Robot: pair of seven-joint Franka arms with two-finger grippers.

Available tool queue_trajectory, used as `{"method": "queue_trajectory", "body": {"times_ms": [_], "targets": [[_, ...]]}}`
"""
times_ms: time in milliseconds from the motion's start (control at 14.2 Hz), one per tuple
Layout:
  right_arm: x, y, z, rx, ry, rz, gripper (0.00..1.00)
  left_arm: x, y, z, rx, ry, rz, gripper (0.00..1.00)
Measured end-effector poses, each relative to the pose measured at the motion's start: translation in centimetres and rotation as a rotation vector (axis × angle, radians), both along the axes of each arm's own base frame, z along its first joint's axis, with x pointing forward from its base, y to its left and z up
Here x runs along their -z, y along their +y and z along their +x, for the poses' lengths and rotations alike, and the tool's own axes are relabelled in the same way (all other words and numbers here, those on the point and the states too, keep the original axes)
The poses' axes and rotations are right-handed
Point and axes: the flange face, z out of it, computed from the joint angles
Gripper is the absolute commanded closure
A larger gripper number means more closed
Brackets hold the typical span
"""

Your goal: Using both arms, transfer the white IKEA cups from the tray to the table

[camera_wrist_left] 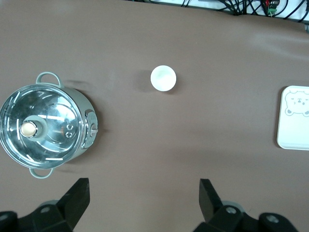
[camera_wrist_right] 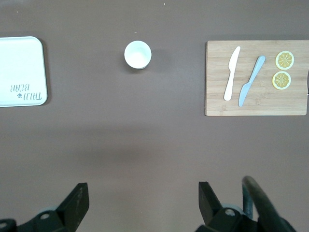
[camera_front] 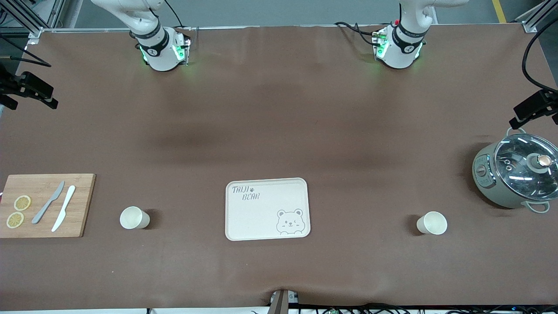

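On the table: tray (camera_front: 267,209) sits bare near the middle; no cup stands on it.
Cup toward right arm's end: white cup (camera_front: 134,218) stands upright on the table (camera_front: 279,122), between the tray and the cutting board (camera_front: 45,205), at about 9 o'clock from the tray in the front view.
Cup toward left arm's end: second white cup (camera_front: 432,223) stands upright on the cloth, between the tray and the pot (camera_front: 516,175), at about 3 o'clock from the tray.
Left gripper: left gripper (camera_wrist_left: 144,193) hangs high by its base, fingers spread wide and empty; its cup (camera_wrist_left: 163,78) lies at about 12 o'clock in the left wrist view, well apart.
Right gripper: right gripper (camera_wrist_right: 143,195) hangs high by its base, fingers spread wide and empty; its cup (camera_wrist_right: 137,54) lies at about 12 o'clock in the right wrist view, well apart.
Step in hand: both cups look delivered, so I judge the task finished with both arms waiting.
Doing it well: keep both arms parked high and clear of the cups, and avoid sweeping low over the cloth, since a light cup would tip easily.
Bystanders: two knives (camera_front: 56,207) and lemon slices (camera_front: 18,211) rest on the board.
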Motion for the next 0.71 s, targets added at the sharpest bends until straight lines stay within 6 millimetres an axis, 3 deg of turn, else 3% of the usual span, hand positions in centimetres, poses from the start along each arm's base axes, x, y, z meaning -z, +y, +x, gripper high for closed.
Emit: {"method": "queue_trajectory", "body": {"times_ms": [706], "targets": [[0.1, 0.81, -0.13, -0.015, 0.016, 0.0, 0.0, 1.03, -0.02, -0.85, 0.002, 0.03, -0.004, 0.0]]}}
